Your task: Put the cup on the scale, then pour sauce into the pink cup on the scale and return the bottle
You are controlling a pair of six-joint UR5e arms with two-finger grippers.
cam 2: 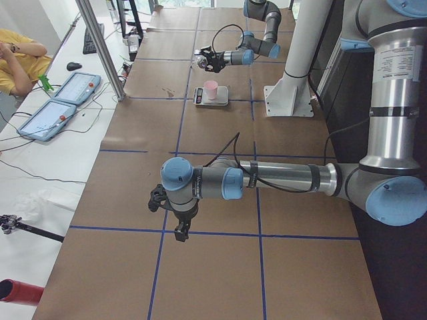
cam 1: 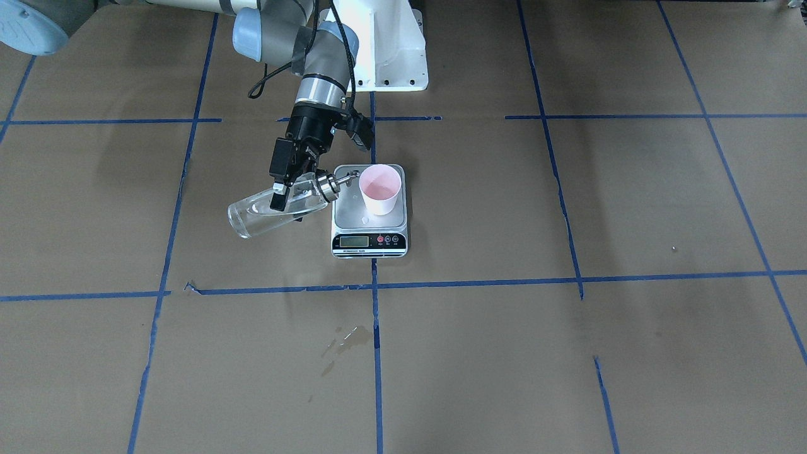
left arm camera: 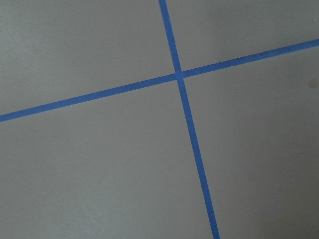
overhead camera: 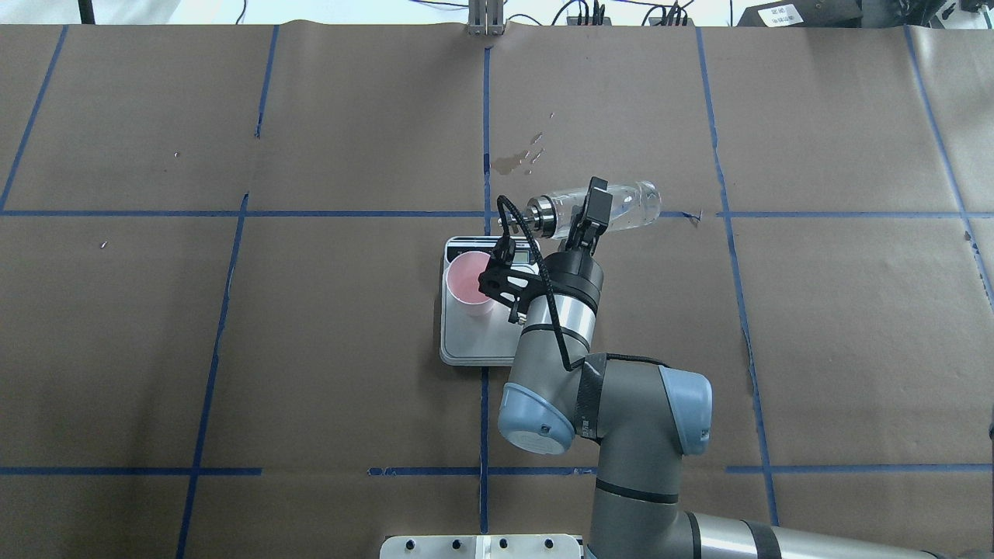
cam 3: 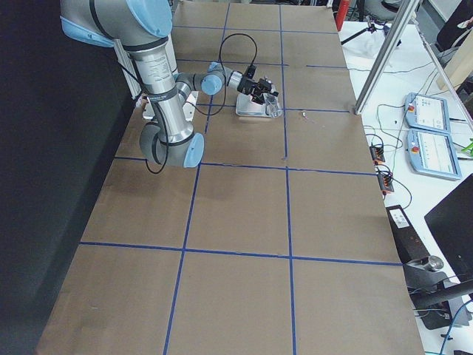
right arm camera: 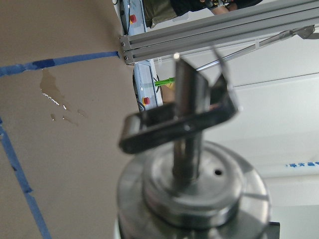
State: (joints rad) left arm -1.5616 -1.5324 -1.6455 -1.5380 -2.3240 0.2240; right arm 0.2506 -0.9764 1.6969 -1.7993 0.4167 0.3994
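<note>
The pale pink cup stands upright on the scale, towards its side away from the gripper. My right gripper is shut on the clear glass bottle and holds it tipped nearly level, its silver spout reaching just to the cup's rim. A little clear sauce lies in the bottle. In the overhead view the bottle lies right of the cup. The right wrist view shows the spout close up. My left gripper hangs over bare table far from the scale; I cannot tell whether it is open.
A wet stain marks the brown paper in front of the scale. A small drop sits on the scale's plate. Blue tape lines grid the table. The white robot pedestal stands behind the scale. Tablets lie on the operators' side.
</note>
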